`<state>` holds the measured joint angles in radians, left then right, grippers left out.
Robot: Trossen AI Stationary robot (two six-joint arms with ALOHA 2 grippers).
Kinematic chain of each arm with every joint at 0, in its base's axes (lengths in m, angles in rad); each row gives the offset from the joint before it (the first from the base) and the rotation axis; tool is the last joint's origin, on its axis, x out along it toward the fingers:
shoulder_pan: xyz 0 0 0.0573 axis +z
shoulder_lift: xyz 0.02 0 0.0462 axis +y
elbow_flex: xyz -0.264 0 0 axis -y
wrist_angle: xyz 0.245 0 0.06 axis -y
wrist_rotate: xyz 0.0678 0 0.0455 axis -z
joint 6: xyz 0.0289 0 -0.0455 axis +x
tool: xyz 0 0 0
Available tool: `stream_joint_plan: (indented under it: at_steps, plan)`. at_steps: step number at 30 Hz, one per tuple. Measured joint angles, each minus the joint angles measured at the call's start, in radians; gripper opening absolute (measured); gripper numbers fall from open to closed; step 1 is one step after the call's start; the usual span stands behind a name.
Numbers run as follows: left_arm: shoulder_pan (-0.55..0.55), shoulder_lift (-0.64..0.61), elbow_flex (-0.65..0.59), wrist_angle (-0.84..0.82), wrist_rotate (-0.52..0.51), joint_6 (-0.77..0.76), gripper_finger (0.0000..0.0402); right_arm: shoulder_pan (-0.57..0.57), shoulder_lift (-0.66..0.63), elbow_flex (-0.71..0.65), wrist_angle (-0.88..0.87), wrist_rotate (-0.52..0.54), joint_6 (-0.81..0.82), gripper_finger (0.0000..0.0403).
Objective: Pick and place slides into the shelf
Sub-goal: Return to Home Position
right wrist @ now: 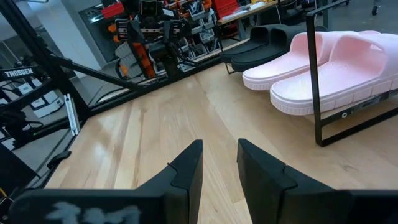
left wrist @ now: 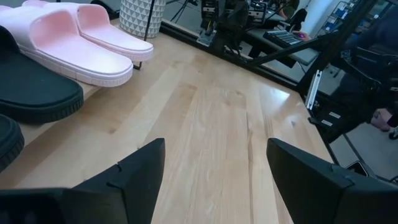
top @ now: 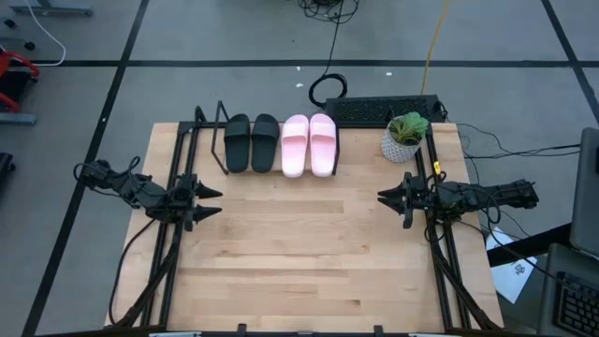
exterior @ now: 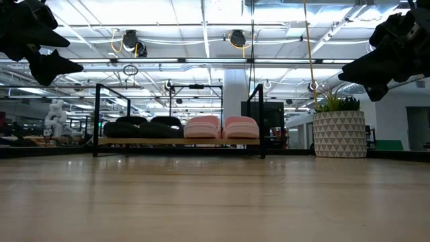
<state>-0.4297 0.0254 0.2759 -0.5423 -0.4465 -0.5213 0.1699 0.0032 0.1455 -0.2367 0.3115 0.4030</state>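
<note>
Two black slides [top: 251, 142] and two pink slides [top: 310, 145] lie side by side, soles down, on the shelf [exterior: 178, 142] at the table's far edge, the black pair on the left. They also show in the wrist views: pink slides [left wrist: 74, 43], [right wrist: 336, 62], black slide [left wrist: 31, 87]. My left gripper [top: 213, 202] hovers open over the table's left part, pointing toward the middle, with nothing between its fingers [left wrist: 143, 168]. My right gripper [top: 382, 197] hovers at the right and points toward the middle. Its fingers [right wrist: 189, 165] stand a little apart and hold nothing.
A potted plant [top: 404, 137] in a white patterned pot stands at the far right, right of the shelf. A black keyboard [top: 384, 110] lies behind it. Black arm rails [top: 173, 243] [top: 449, 262] run along both sides. Bare wood [top: 299, 243] lies between the grippers.
</note>
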Motion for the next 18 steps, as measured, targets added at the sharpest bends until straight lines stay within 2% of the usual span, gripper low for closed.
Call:
stream_joint_plan:
  at_steps: [18]
  plan:
    - [0.000,0.000,0.000,0.000,0.000,0.000,0.0285,0.000,0.000,0.000,0.000,0.000,0.000,0.0091]
